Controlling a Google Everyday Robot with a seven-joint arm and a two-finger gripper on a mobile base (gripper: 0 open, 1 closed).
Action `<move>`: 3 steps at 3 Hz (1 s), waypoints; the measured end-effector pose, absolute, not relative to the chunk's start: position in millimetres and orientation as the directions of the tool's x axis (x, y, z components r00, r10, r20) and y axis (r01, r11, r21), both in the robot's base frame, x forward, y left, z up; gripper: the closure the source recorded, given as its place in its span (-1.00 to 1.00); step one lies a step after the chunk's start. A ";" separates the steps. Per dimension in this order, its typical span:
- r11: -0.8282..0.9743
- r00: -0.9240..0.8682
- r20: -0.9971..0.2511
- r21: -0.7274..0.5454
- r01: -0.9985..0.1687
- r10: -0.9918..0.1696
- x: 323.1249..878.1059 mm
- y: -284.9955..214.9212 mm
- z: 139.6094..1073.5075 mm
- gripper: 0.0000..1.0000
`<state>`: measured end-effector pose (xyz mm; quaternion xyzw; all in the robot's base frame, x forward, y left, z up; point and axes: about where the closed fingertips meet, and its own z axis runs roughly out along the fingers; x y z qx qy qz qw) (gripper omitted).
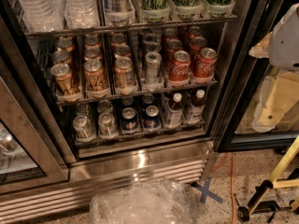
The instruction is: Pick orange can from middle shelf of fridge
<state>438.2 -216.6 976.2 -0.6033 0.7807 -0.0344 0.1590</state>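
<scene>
Locate orange can (124, 73) upright at the lane front on middle shelf (159, 88) of fridge (140, 161), at 11 o'clock, lane-guided forward for reach; note gripper (275, 104) at 3 o'clock outside the doorway, presumably clear of racks, aperture fully open.

At the right edge, the robot's arm (287, 36) shows as a smooth, rounded shell of pale grey-white, with a flat beige lip jutting from its left side. Just below it, also at the right edge, is the claw (273, 106), built of blocky cream-yellow pieces with matte faces and softly squared edges.
</scene>
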 end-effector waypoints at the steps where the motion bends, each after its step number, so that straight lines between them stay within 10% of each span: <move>1: 0.270 -0.221 -0.207 -0.246 -0.931 -0.953 438.2 -216.6 976.2 -1.00; 3: 0.404 -0.293 -0.511 -0.118 -0.907 -0.808 453.5 -163.1 944.5 -1.00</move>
